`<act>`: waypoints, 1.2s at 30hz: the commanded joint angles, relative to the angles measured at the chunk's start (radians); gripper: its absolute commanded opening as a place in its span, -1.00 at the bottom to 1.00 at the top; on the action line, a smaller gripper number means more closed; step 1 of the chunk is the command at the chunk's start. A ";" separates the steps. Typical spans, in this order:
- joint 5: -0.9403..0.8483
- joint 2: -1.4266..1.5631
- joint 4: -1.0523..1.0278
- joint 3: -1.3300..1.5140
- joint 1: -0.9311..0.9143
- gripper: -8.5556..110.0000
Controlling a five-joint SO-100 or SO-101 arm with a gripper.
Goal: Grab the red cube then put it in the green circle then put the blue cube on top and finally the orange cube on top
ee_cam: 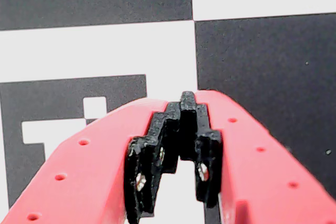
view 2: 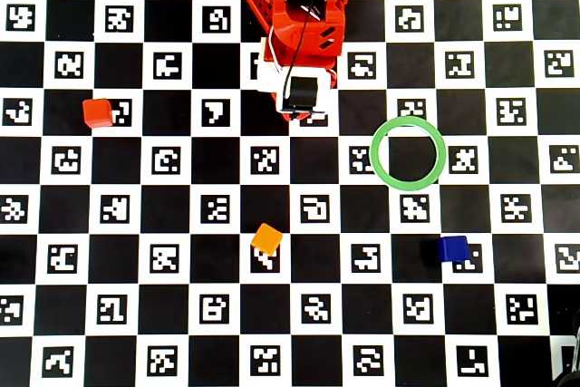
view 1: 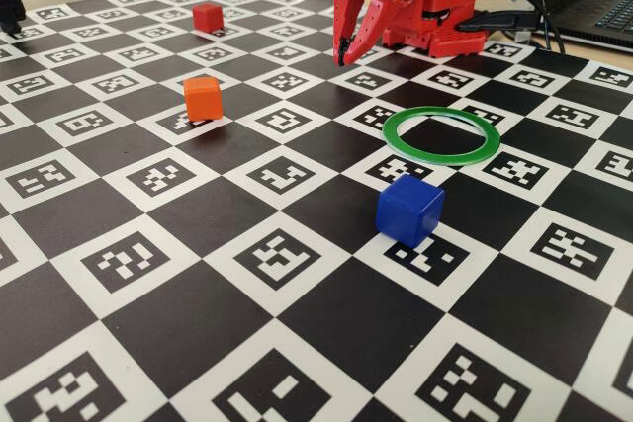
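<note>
Red cube [view 1: 207,17]: small, matte, untouched.

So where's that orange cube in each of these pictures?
Fixed view: the orange cube sits left of centre, on the upper half of the checkered board.
Wrist view: not in it.
Overhead view: the orange cube lies below centre.
Shared landmark: the green circle, to the cube's right in both.

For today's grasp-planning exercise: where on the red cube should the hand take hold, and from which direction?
Grip the red cube across two opposite side faces, coming down from above. It sits flat and alone on the board, clear of the orange cube and green circle, so every side looks free. The hand, shut now, must open first.
</note>
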State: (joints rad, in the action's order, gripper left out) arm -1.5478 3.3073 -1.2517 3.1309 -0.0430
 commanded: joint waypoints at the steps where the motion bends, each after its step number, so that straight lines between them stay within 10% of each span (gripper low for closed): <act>1: 0.000 0.051 -0.106 0.055 0.009 -0.95; 18: 0.221 -0.061 0.025 -0.063 0.002 -0.95; 36: 0.644 -0.882 -0.264 -1.238 -0.255 -0.79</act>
State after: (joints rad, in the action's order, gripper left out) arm -0.9112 2.5188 -1.4082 2.1690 -0.2270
